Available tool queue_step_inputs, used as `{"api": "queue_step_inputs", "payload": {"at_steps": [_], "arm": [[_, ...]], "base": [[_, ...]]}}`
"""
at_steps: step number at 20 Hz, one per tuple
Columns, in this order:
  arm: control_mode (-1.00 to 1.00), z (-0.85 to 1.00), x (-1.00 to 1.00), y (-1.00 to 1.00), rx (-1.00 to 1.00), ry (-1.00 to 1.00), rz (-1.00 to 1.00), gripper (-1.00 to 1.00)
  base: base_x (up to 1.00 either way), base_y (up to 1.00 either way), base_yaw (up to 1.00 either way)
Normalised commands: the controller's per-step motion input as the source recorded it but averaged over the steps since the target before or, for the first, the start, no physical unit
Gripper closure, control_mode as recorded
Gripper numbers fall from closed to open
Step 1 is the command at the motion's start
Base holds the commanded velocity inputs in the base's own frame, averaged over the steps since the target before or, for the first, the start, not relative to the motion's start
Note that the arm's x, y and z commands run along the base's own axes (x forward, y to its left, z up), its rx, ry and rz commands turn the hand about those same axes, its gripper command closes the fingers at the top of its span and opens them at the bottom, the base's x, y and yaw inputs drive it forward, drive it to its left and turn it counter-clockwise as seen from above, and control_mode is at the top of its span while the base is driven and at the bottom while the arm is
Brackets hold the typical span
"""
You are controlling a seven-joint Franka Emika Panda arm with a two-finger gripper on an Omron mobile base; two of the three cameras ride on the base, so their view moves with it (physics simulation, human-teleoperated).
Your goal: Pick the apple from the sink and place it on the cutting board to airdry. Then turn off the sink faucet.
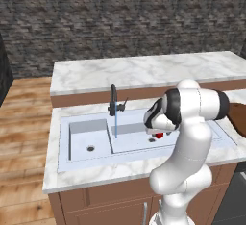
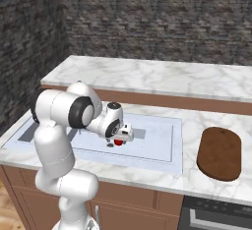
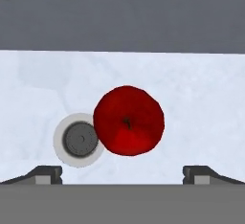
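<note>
The apple, glossy red, lies on the floor of the wider bowl of the sink, touching the right side of the dark drain. My gripper hangs directly above it, open. Its fingertips stand wide to either side, and nothing is between them. From the base, the apple peeks out beneath my hand. The black sink faucet pours a thin blue stream of water into the bowl. The reddish-brown cutting board lies on the counter to the right of the sink.
A raised marble ledge runs behind the sink, in front of a dark stone wall. The small square bowl sits to the left of the wide one. My white arm bends over the counter's front edge.
</note>
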Motion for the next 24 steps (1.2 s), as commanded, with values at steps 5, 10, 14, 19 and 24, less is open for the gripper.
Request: {"api": "queue_step_inputs", "payload": {"at_steps": [5,10,14,19,24], "arm": [[-1.0,-0.07,0.12,0.0,0.0,0.0,0.0,-1.0],[-1.0,-0.05,0.14,-0.02,0.0,0.0,0.0,-1.0],[-1.0,-0.05,0.13,-0.04,0.0,0.0,0.0,-1.0],[-1.0,-0.06,0.11,-0.05,0.0,0.0,0.0,-1.0],[-1.0,-0.14,0.01,0.0,0.06,0.0,0.0,-1.0]], "base": [[0.0,0.0,0.0],[0.0,0.0,0.0],[0.0,0.0,0.0],[0.0,0.0,0.0],[0.0,0.0,0.0]]}}
